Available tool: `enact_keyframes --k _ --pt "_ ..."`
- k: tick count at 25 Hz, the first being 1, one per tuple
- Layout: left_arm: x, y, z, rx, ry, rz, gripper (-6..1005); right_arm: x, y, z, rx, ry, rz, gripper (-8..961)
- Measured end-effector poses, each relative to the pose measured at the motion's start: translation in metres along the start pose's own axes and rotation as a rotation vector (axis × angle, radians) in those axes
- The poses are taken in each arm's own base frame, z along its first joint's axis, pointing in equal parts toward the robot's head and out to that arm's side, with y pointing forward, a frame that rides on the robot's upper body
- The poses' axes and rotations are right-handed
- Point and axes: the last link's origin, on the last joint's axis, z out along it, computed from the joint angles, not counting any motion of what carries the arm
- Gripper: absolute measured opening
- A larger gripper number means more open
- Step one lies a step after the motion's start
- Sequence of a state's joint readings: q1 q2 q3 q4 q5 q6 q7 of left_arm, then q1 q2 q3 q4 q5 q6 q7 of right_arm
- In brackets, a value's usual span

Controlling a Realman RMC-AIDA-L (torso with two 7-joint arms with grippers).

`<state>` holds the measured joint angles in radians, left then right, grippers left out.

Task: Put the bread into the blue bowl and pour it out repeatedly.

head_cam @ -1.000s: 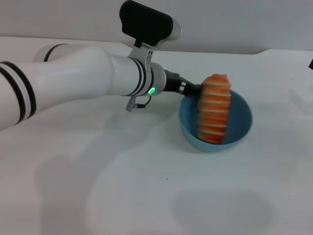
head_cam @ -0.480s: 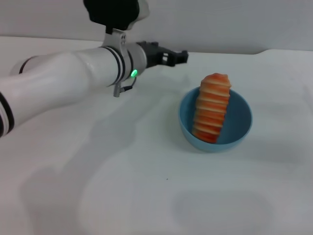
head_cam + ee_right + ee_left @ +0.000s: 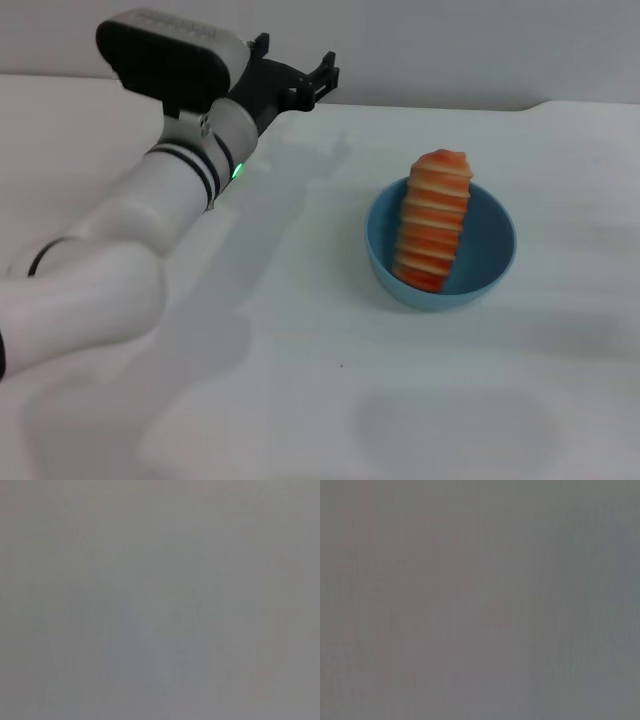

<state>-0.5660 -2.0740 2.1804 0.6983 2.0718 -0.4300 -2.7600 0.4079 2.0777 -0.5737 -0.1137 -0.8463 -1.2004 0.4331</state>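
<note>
Glossy smooth blue bowl (image 3: pixel 495 268), ridged bread (image 3: pixel 433 221) (plastic-looking)

Orange-brown bread (image 3: pixel 433 222) with pale cream cross stripes; plain light-blue bowl (image 3: pixel 490 258); white table (image 3: pixel 300 380); left arm (image 3: pixel 150 215) white with black bands, black gripper (image 3: pixel 298 82).

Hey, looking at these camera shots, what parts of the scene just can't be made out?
- Lower end of the bread: head view, hidden inside the blue bowl behind its near wall.
- Right gripper: outside the head view altogether.
- Left wrist view: only flat grey, nothing recognisable.
- Right wrist view: the same flat grey, no object or fingers.
- Left gripper: head view, raised at the table's far side, jaws apart and holding nothing; its height above the table cannot be judged.
</note>
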Motion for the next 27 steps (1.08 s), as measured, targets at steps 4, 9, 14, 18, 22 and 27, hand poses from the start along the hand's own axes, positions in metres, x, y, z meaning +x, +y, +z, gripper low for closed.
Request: enact_keyframes --k 4,9,14,18,22,27 --pt "-0.004 -0.003 -0.002 0.014 0.009 -0.033 856 -0.002 -0.007 -0.007 0.074 -0.045 0.057 747" --pt "-0.007 -0.008 -0.004 0.028 0.02 -0.046 856 0.0 -0.008 -0.011 0.094 -0.051 0.073 747" --pt "-0.008 -0.008 -0.005 0.027 0.021 -0.041 856 0.0 -0.008 -0.012 0.093 -0.051 0.074 747" --pt "-0.009 -0.007 -0.005 0.025 0.019 -0.039 856 0.001 -0.008 -0.012 0.092 -0.048 0.076 747" --pt "-0.01 -0.008 -0.006 0.029 0.022 -0.035 856 0.003 -0.007 -0.013 0.093 -0.041 0.082 747" --pt "-0.01 -0.008 -0.007 0.033 0.041 -0.021 856 0.005 -0.006 -0.015 0.094 -0.035 0.089 747"
